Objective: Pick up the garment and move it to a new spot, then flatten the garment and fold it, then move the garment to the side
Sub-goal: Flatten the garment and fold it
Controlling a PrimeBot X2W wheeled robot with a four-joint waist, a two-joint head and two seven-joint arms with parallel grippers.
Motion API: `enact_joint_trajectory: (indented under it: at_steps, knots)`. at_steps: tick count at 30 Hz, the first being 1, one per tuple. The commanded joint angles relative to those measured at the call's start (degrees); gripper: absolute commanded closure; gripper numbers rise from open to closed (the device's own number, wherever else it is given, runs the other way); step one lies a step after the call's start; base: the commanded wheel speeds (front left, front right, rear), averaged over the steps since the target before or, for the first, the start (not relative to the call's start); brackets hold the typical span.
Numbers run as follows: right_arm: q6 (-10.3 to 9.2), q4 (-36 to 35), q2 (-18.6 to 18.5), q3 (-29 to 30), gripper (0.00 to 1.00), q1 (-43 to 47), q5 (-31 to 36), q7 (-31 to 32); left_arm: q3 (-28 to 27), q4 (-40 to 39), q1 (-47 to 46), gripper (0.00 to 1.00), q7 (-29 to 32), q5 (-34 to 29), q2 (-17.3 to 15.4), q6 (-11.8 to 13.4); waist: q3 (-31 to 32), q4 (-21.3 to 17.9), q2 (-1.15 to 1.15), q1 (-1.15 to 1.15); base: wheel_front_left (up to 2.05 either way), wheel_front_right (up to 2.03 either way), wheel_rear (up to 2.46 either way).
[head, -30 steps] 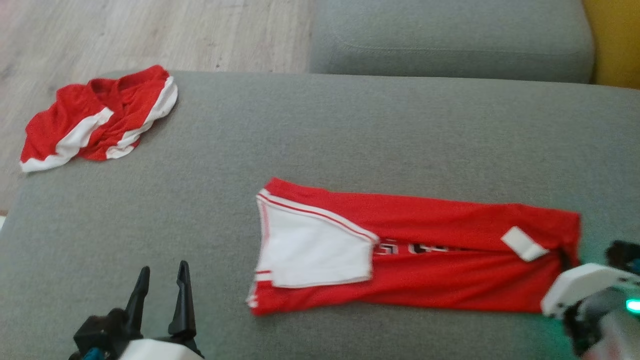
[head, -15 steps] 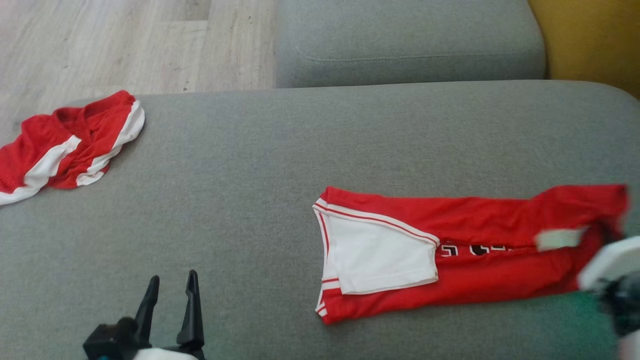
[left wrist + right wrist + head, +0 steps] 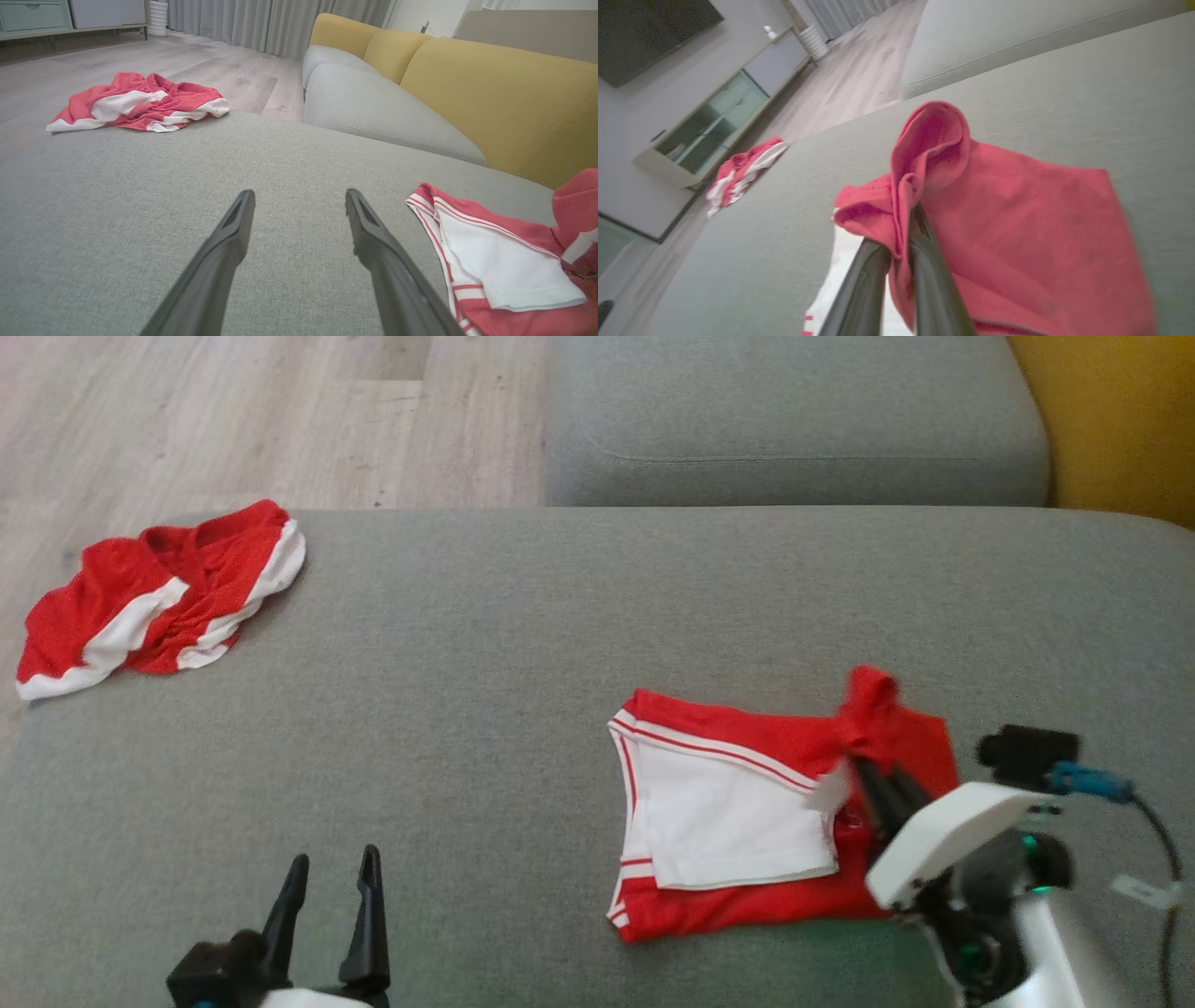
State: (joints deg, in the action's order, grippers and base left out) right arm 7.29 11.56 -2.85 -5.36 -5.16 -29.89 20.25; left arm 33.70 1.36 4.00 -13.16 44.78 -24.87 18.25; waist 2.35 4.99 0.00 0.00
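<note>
A red jersey with white panels (image 3: 728,821) lies on the grey sofa seat (image 3: 523,644), at the lower right of the head view. Its right end is folded over toward the left and bunched up. My right gripper (image 3: 873,770) is shut on that red end, holding a raised fold of cloth (image 3: 924,154) between its fingers (image 3: 873,275). The jersey's white part (image 3: 504,266) also shows at the right of the left wrist view. My left gripper (image 3: 331,873) stands open near the seat's front edge, well to the left of the jersey, with nothing between its fingers (image 3: 233,233).
A second red and white garment (image 3: 159,593) lies crumpled at the seat's far left corner. A grey seat cushion (image 3: 794,420) and yellow backrest (image 3: 1120,420) sit behind. Wooden floor (image 3: 233,420) lies past the left edge. A TV cabinet (image 3: 719,112) stands across the room.
My right gripper has carried the jersey's right end leftward over the rest, so the long strip is now folded to about half its length. The head camera has also shifted. The left gripper stays open.
</note>
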Motion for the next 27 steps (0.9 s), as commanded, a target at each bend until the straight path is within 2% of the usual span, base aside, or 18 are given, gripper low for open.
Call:
enact_joint_trajectory:
  at_steps: [1, 8, 17, 18, 19, 20, 27]
  knots:
    - [0.2, -2.22, -0.1, -2.11, 1.0, -2.21, -1.33, -0.82, -1.66, -1.72, -2.92, 0.0, -0.2, -0.57, -0.83, -0.07, -0.02, 0.48, 0.0, 0.0, 0.0, 0.0, 0.0]
    - [0.2, 4.53, -0.04, -13.46, 1.0, -6.62, -9.5, -7.16, -0.32, -0.87, -4.09, 0.0, 0.01, -0.79, 0.29, -1.04, -0.81, 3.46, 0.0, 0.0, 0.0, 0.0, 0.0]
    - [0.2, 20.39, -0.03, -18.16, 1.0, -14.57, -12.09, -13.65, 0.34, 1.17, -4.88, 0.0, -0.34, -0.74, 1.7, -1.95, -1.23, 6.55, 0.0, 0.0, 0.0, 0.0, 0.0]
    - [0.2, 21.83, -0.03, -18.69, 0.7, -15.27, -12.56, -14.24, 0.36, 1.3, -4.88, 0.0, -0.38, -0.74, 1.76, -1.99, -1.22, 6.69, 0.0, 0.0, 0.0, 0.0, 0.0]
    - [0.2, 23.1, -0.03, -19.37, 0.23, -15.98, -13.04, -14.82, 0.36, 1.48, -4.87, 0.0, -0.43, -0.73, 1.8, -2.06, -1.21, 6.8, 0.0, 0.0, 0.0, 0.0, 0.0]
    - [0.2, 24.22, -0.03, -20.07, 0.0, -16.68, -13.57, -15.41, 0.34, 1.69, -4.91, 0.0, -0.47, -0.7, 1.83, -2.17, -1.18, 6.88, 0.0, 0.0, 0.0, 0.0, 0.0]
    - [0.2, 26.95, -0.03, -24.83, 0.0, -21.08, -17.76, -19.78, 0.59, 2.12, -5.13, 0.0, -0.6, -0.77, 2.18, -2.29, -0.59, 6.18, 0.0, 0.0, 0.0, 0.0, 0.0]
